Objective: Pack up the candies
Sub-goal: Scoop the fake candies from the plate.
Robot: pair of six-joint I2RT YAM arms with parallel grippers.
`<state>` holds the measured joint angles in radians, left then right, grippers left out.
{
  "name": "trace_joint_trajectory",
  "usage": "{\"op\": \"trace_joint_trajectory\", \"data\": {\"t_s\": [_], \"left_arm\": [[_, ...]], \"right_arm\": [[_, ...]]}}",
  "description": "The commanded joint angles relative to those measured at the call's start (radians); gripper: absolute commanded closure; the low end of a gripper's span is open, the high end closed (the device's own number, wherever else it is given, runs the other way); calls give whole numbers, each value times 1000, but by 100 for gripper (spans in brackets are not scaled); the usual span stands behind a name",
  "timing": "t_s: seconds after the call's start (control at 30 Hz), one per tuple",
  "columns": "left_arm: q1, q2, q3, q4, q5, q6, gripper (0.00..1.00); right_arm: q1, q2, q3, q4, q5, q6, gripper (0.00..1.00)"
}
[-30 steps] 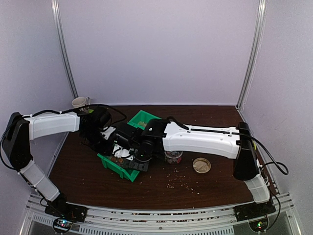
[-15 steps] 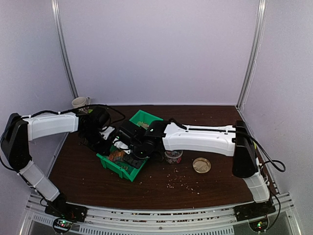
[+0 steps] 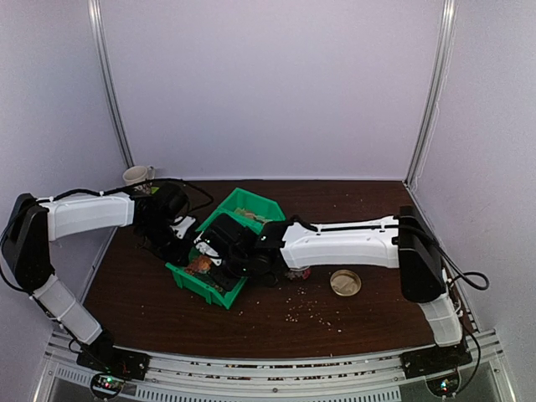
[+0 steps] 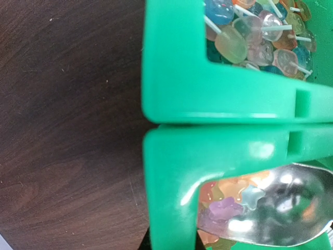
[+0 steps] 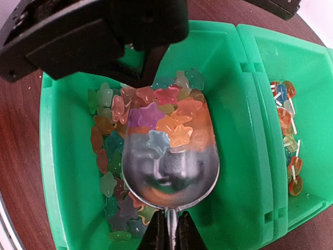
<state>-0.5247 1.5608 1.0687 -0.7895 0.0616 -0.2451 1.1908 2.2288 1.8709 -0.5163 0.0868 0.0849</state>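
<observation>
1. Steadied at left by the left gripper (image 3: 185,239), jaws all but closed on the wall of the green bin (image 5: 57,156), as far as the wrist view allowed.
2. Dipped into that bin with a metal scoop (image 5: 171,177), bowl loaded with the candies (image 5: 166,112), star-shaped gummies in pink, orange, purple and teal; more heaped loose on the bin floor around it.
3. Pinched at the thin handle by the right gripper (image 5: 167,235), jaws nearly closed around it.
4. Judged mid-scoop, with much left to move: called for a level bowl, a slow straight lift over the bin wall, then a swing right toward the jar (image 3: 298,272), with no tilt to shed the top layer.
5. Crowded at the scoop's tip by the left gripper's dark body, just above the load; little room for a forward push.
6. Elsewhere, from the left: a pale mug (image 3: 136,175) at the back corner of the table (image 3: 134,285), well apart; a second green bin (image 5: 307,83) touching the first, with lollipops (image 5: 286,130) inside; the jar half hidden under the right forearm, contents unreadable; a round gold lid (image 3: 345,282) just right of it; pale crumbs (image 3: 306,311) strewn in front.
</observation>
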Motion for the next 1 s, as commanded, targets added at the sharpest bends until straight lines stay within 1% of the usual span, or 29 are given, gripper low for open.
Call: {"op": "trace_joint_trajectory", "data": {"t_s": [0.0, 0.27, 0.37, 0.57, 0.87, 0.97], "left_arm": [[-16, -127, 49, 242, 165, 1, 100], [14, -120, 45, 242, 171, -18, 100], [24, -117, 44, 246, 186, -22, 100], [27, -120, 42, 247, 181, -22, 100], [48, -105, 46, 222, 150, -33, 100], [51, -98, 50, 217, 147, -35, 100]], "right_arm": [[-18, 21, -183, 134, 7, -15, 100], [-18, -48, -448, 507, 20, -43, 100], [-18, -67, -520, 641, 37, -51, 100], [-18, -64, -560, 743, 53, -48, 100], [-17, -129, -727, 974, 69, -61, 100], [-17, -139, -749, 1005, 65, -67, 100]]}}
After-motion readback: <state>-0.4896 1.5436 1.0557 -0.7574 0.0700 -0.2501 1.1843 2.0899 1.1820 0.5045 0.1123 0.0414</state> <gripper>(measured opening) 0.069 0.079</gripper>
